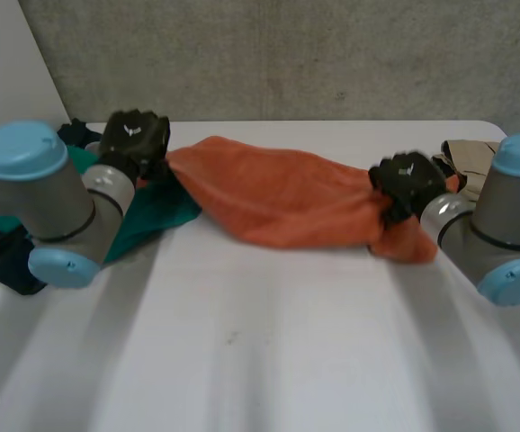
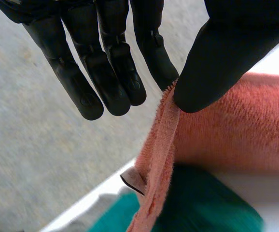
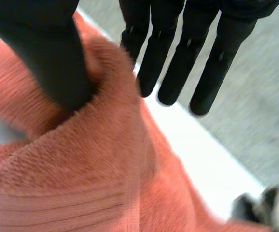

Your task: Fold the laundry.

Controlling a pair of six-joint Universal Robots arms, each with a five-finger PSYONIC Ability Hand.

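An orange towel [image 1: 278, 198] hangs stretched between my two hands above the back of the white table [image 1: 260, 351]. My left hand [image 1: 134, 135] is at its left end; in the left wrist view the thumb [image 2: 216, 58] pinches the towel's hem [image 2: 161, 145] against a straight finger [image 2: 154, 53]. My right hand [image 1: 408, 180] is at the right end. In the right wrist view its thumb [image 3: 43, 43] rests on bunched towel [image 3: 81, 169], while the straight fingers [image 3: 178, 53] stand apart from it. The towel's right end droops onto the table.
A green cloth [image 1: 156, 211] lies under the towel's left end, also visible below the hem [image 2: 202, 203]. A beige garment [image 1: 471, 157] sits at the back right by my right arm. A dark cloth [image 1: 13, 261] hangs at the table's left edge.
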